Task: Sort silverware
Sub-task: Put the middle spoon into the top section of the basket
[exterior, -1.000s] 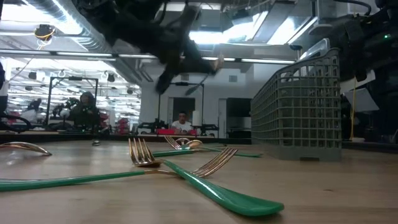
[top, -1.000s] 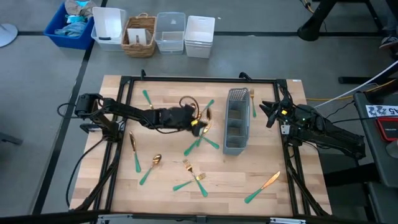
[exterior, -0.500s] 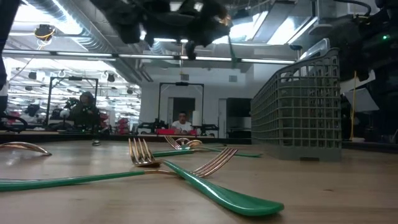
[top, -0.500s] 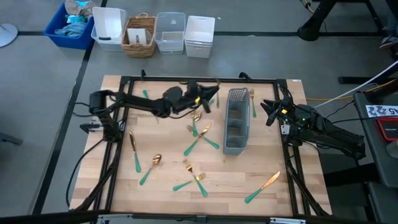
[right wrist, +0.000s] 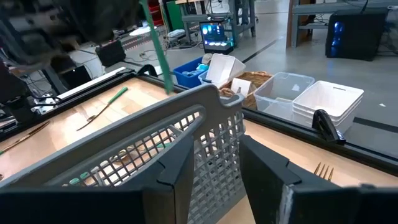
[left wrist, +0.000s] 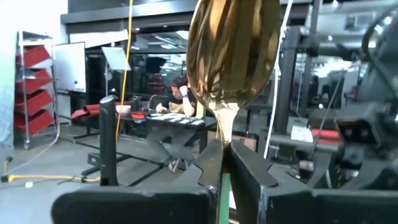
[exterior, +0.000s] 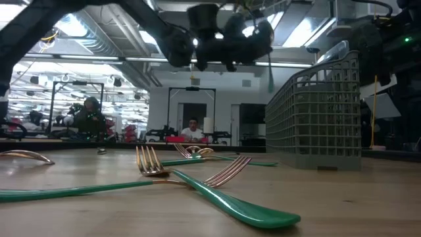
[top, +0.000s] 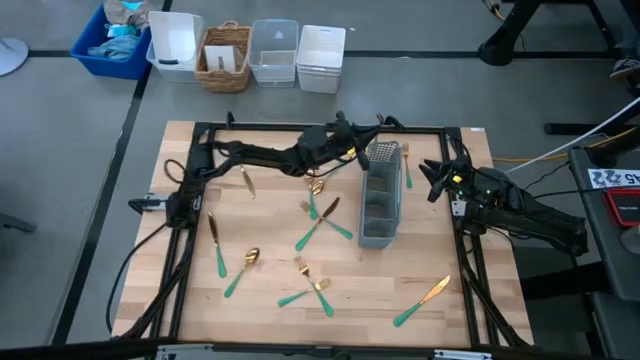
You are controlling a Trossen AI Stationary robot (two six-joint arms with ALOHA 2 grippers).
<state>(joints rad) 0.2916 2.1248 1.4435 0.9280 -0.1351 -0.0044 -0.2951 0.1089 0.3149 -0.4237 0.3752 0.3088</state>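
Near the far edge of the tabletop, the left gripper (top: 352, 150) reaches across to the far end of the grey mesh caddy (top: 380, 195), its dark fingers (left wrist: 249, 171) pinched narrowly on the neck of a spoon (left wrist: 231, 53). That spoon stands upright in the left wrist view, its polished gold bowl smooth, rounded and mirror-bright above the fingers, with a sliver of teal handle showing between them. From table height its slim handle hangs straight down beside the caddy's wire wall.

Close to the right edge the right gripper (top: 432, 180) waits just beside the caddy; its flat black fingers (right wrist: 180, 165) stand partly open with nothing between them.

Other silverware lies scattered on the pale wood: crossed forks (top: 318, 288) toward the near edge, a knife (top: 424, 299) toward the near right corner, a spoon (top: 242, 268) and a knife (top: 214, 241) on the left side, and a crossed cluster (top: 322, 215) at the centre. One fork (top: 406, 164) lies between the caddy and the right gripper.
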